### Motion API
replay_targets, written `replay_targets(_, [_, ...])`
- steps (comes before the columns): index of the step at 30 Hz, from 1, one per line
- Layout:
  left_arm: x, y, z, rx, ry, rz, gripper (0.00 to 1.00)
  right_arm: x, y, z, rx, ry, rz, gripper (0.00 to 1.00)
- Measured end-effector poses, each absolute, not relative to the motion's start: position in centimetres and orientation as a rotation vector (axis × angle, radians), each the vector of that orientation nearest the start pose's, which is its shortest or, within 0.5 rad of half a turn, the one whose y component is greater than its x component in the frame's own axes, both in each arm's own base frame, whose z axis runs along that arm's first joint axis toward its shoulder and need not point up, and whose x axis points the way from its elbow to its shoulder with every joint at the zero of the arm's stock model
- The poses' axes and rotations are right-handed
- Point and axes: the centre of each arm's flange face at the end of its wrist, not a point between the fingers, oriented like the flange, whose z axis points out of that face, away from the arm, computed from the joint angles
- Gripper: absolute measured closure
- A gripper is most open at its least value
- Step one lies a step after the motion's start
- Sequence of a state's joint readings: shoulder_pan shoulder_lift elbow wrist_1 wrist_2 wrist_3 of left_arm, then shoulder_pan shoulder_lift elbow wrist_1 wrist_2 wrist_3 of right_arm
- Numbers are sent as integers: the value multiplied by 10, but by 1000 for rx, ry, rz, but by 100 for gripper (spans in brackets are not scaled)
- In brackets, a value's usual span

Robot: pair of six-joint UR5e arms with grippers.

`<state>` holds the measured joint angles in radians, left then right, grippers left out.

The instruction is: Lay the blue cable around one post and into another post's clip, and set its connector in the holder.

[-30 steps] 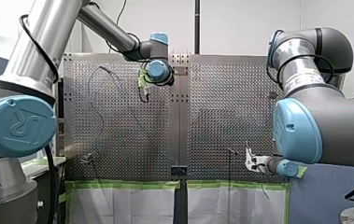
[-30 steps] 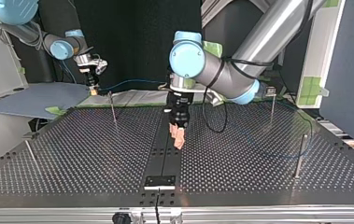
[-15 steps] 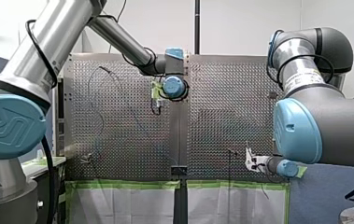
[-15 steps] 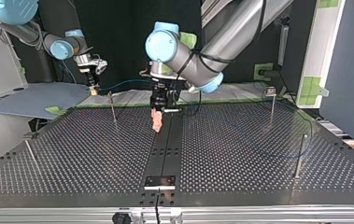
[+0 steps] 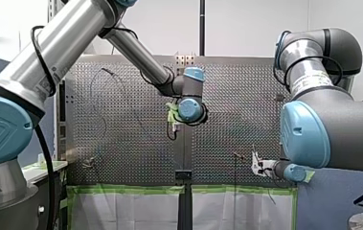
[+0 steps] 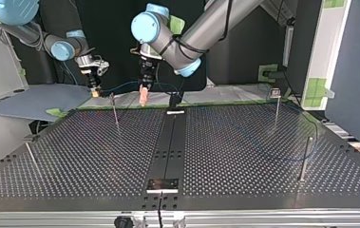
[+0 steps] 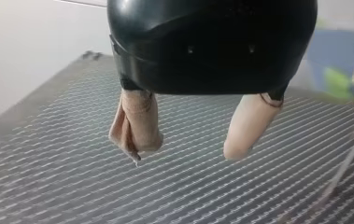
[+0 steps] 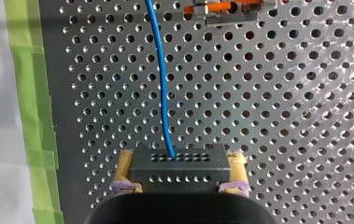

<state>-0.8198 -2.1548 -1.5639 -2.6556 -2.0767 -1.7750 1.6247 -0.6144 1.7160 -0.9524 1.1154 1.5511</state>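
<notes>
Connector [image 8: 179, 167], a black block with rows of holes, sits clenched in my right claw [image 8: 180, 173], one finger at each end. Blue cable [image 8: 161, 84] leaves its far face and runs ahead over the perforated bench [image 8: 268, 116], passing just beside an orange-and-metal piece [image 8: 230, 8]. In the top view, my left claw [image 6: 143, 99] hangs released above the bench's far edge, beige pads [image 7: 137, 123] apart, gripping nothing.
</notes>
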Motion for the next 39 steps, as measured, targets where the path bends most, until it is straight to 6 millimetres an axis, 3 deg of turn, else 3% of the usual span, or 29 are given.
replay_targets(7, [335, -539, 142, 191, 1718, -376, 0, 209, -587, -54, 1688, -1040, 1514, 100])
replay_targets(14, [290, -564, 94, 318, 1765, -413, 0, 209, -587, -55, 1691, -1041, 1510, 100])
replay_targets(19, [272, -579, 73, 372, 1781, -429, 0, 209, -587, -55, 1692, -1042, 1508, 100])
replay_targets(25, [280, -585, 54, 372, 1822, -417, 0, 209, -587, -55, 1693, -1042, 1506, 100])
replay_targets(39, [339, -580, 9, 328, 1917, -366, 0, 209, -587, -55, 1694, -1038, 1503, 100])
